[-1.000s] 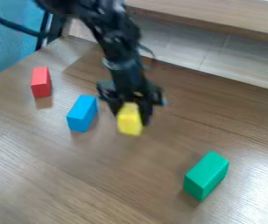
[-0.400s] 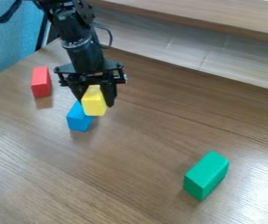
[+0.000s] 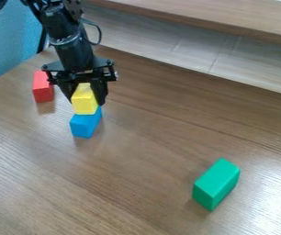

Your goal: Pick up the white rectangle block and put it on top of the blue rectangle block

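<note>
The gripper (image 3: pixel 87 95) hangs at the upper left, shut on a yellow block (image 3: pixel 85 100). Below that block is the blue block (image 3: pixel 84 126), standing on the wooden table (image 3: pixel 137 183); the yellow one covers the blue one's upper back part. Whether the two blocks touch, I cannot tell. No white block is visible; the held block looks yellow.
A red block (image 3: pixel 43 87) stands just left of the gripper, partly behind it. Toward the lower right stands a green block (image 3: pixel 216 184). A raised wooden ledge (image 3: pixel 216 23) runs along the back, and a blue surface (image 3: pixel 8 43) is at the upper left.
Carrying the yellow block, the gripper has moved left from beside the blue block to over it, and slightly farther up in the view. The red, blue and green blocks have stayed put.
</note>
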Robot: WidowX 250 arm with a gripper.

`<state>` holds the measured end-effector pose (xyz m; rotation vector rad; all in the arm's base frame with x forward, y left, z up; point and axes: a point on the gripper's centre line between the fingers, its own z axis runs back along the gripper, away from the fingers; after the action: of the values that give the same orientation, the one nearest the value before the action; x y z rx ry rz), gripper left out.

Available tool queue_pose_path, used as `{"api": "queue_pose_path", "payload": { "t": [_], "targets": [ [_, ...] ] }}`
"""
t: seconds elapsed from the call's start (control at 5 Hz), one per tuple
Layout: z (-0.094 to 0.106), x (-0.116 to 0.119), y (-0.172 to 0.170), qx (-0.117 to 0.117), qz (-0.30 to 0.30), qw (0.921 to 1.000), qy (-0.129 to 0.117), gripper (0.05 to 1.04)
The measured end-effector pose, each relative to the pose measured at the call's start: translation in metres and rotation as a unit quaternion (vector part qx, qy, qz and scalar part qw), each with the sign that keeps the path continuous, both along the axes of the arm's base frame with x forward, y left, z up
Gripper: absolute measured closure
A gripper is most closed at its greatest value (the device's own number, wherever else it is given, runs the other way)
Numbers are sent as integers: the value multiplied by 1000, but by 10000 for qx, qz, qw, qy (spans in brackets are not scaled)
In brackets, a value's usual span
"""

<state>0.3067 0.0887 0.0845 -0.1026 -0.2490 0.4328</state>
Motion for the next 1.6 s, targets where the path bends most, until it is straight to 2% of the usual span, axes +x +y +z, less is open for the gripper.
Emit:
{"api": "queue_pose_path", "payload": {
  "t": [0.4,0.8,1.0,1.2,1.4,1.6],
  "targets": [
    [-3,0,10,181,-25,9998,-10,481],
    [-21,-5,12,247,1,9996,149,481],
    [-27,-5,13,250,28,9995,213,433],
    [-27,-6,14,292,18,9993,239,146],
    [-27,-6,10,239,-16,9993,274,79],
    [-8,0,6,169,1,9998,48,84]
  ]
}}
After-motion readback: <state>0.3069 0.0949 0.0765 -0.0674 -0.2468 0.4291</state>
